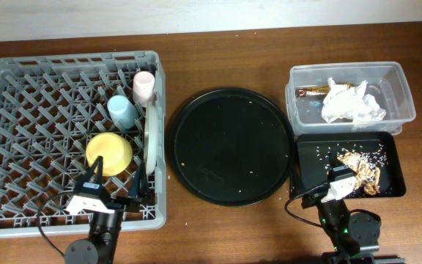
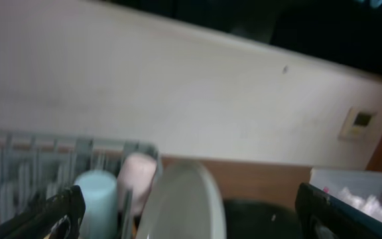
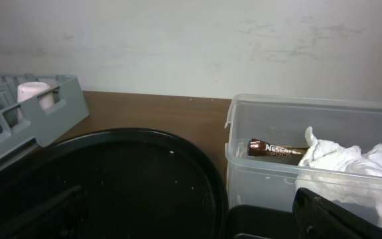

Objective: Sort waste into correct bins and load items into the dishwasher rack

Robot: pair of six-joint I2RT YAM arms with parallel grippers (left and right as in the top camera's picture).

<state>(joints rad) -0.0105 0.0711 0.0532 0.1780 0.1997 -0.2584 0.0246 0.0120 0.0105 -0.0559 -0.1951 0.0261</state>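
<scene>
Sorting looks all but done. At left, the dishwasher rack holds the yellow bowl, blue cup and pink cup. The plate stands on edge along the rack's right side, apparently propped by pegs. The left gripper hangs over the rack's near edge, fingers wide apart and empty. At centre, the round black tray carries only specks. At right, the napkin and brown wrapper lie in the clear tub. The food scraps lie in the shallow black tray, which likely keeps food apart from dry waste. The right gripper hovers at that tray's near edge, spread and holding nothing. The chopsticks cannot be made out, and the left wrist view is blurred.
</scene>
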